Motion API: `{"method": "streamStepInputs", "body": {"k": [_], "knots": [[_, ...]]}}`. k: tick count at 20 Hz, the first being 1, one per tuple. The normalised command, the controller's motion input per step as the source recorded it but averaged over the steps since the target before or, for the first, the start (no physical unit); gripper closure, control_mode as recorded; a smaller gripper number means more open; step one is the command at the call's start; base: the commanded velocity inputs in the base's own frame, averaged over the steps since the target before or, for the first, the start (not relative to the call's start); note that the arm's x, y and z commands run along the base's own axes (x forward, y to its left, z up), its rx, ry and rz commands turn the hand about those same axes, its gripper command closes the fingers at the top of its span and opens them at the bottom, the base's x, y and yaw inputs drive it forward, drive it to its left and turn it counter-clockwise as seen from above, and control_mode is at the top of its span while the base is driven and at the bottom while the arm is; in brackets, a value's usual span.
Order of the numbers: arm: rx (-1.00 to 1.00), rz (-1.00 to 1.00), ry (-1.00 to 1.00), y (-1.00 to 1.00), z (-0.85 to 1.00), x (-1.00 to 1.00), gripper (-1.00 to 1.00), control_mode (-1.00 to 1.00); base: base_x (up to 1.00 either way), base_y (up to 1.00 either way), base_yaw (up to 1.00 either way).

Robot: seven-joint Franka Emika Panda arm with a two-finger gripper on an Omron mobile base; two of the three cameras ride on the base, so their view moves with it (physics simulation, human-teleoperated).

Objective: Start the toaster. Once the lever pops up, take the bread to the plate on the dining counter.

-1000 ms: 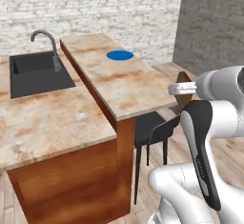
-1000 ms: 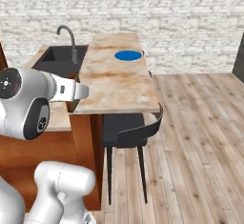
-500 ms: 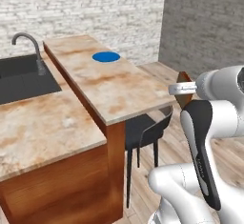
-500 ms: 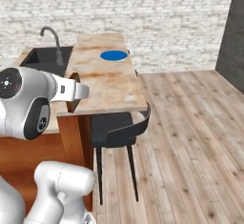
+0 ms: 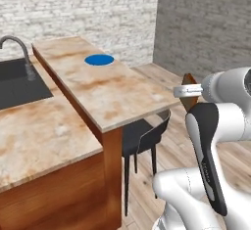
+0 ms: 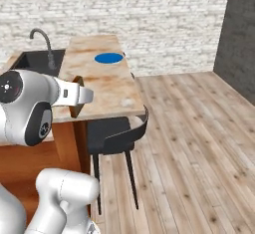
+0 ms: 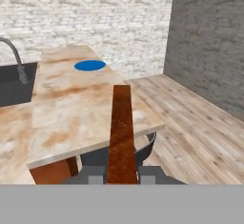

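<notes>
I count one bread (image 7: pixel 122 132), clamped edge-on in my tool (image 7: pixel 122 174), short of the worktop's (image 5: pixel 112 97) near end. One plate (image 5: pixel 99 59) lies toward its far end, one stool (image 6: pixel 119 131) beneath. My hand view hides the stool's legs.

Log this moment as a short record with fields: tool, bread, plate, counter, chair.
tool: shut on the bread, short of the counter's near end
bread: brown slice, seen edge-on in the hand view
plate: blue, bare, toward the far end of the dining counter
dining counter: beside the slab with the sink
chair: dark, tucked under the near end
</notes>
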Motion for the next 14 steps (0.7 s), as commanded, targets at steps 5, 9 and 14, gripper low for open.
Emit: {"method": "streamStepInputs", "body": {"k": [5, 9, 14], "knots": [[0.0, 0.0, 0.0, 0.0, 0.0, 0.0, 1.0, 1.0, -0.94, 1.0, -0.31], [0.0, 0.0, 0.0, 0.0, 0.0, 0.0, 1.0, 1.0, -0.05, 1.0, -0.34], [0.0, 0.0, 0.0, 0.0, 0.0, 0.0, 1.0, 1.0, 0.11, 0.83, -0.65]]}}
